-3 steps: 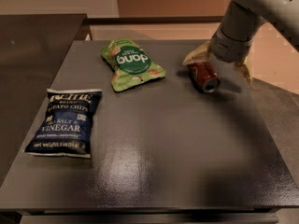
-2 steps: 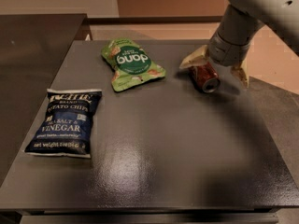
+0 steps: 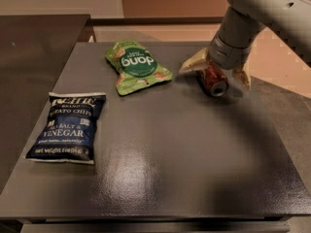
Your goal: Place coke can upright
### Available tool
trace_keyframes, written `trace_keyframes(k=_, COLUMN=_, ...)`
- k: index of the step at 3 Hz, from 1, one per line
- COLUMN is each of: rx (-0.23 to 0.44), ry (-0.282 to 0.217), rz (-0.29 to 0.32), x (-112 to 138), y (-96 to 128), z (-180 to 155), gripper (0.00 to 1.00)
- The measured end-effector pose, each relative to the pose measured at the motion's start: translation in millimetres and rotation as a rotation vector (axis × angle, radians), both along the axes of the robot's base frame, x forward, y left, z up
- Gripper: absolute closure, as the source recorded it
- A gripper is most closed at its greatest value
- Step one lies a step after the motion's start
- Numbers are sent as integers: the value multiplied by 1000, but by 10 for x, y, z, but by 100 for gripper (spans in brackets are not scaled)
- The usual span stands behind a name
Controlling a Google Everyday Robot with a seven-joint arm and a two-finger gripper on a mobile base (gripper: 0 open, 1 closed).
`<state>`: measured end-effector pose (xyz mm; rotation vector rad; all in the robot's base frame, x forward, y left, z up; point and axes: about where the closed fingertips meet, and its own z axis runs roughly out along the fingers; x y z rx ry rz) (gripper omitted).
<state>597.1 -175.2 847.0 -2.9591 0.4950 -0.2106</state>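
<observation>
The coke can (image 3: 214, 80) is red with a silver end and lies on its side on the dark grey table (image 3: 194, 149), at the far right. The silver end faces the front. My gripper (image 3: 215, 76) comes down from the upper right on a grey arm (image 3: 252, 13) and sits directly over the can. Its cream fingers (image 3: 192, 64) are spread wide, one on each side of the can, and do not clamp it. The gripper's body hides the can's rear part.
A green snack bag (image 3: 137, 67) lies flat left of the can at the back. A blue salt and vinegar chip bag (image 3: 68, 126) lies at the left. A darker counter (image 3: 34, 47) adjoins the table's left side. The table's right edge is close behind the gripper.
The gripper has come down a little over the can and its left finger has moved lower and further left. The can and both bags have not moved.
</observation>
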Motion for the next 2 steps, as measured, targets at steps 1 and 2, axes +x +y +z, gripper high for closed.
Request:
trace_keyframes(k=1, rx=-16, ry=-13, rz=16, x=59, y=22, z=4, gripper=0)
trace_keyframes(k=2, rx=-34, ry=-23, rz=20, x=105, y=-7, z=7, gripper=17)
